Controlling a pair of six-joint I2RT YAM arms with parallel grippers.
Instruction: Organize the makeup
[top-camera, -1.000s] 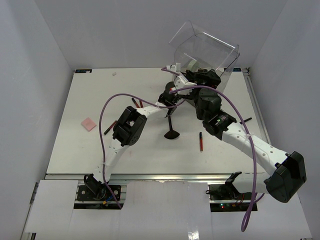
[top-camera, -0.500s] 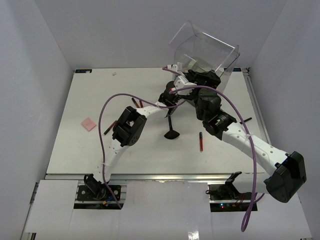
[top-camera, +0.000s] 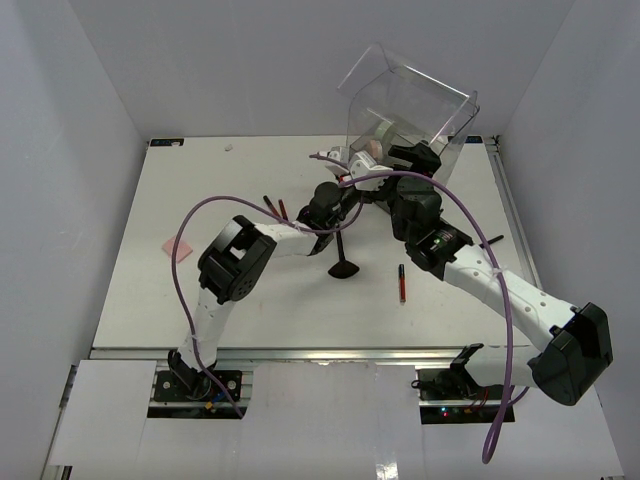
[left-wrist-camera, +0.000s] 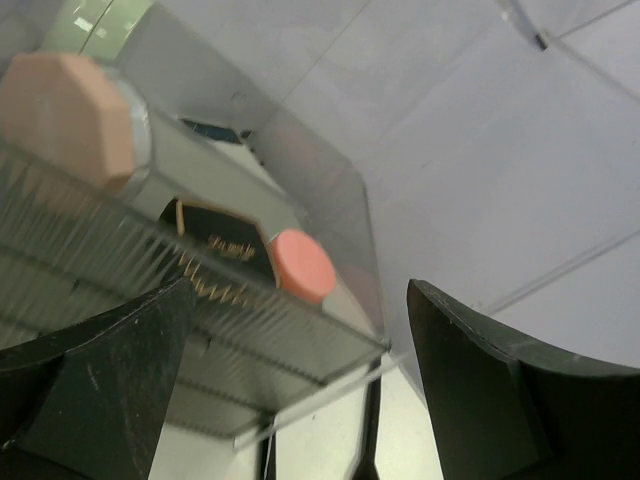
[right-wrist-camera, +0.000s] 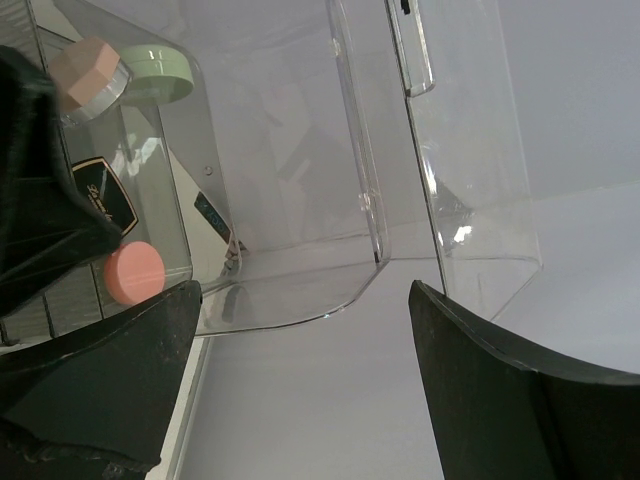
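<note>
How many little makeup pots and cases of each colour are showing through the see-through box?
Pink: 2, the pink octagonal pot and the pink round pot
Green: 1, the green round case
Black: 1, the black compact
Total: 4

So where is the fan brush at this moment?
In the top view, the fan brush lies near the centre of the table, with a dark-red pencil to its right.
</note>
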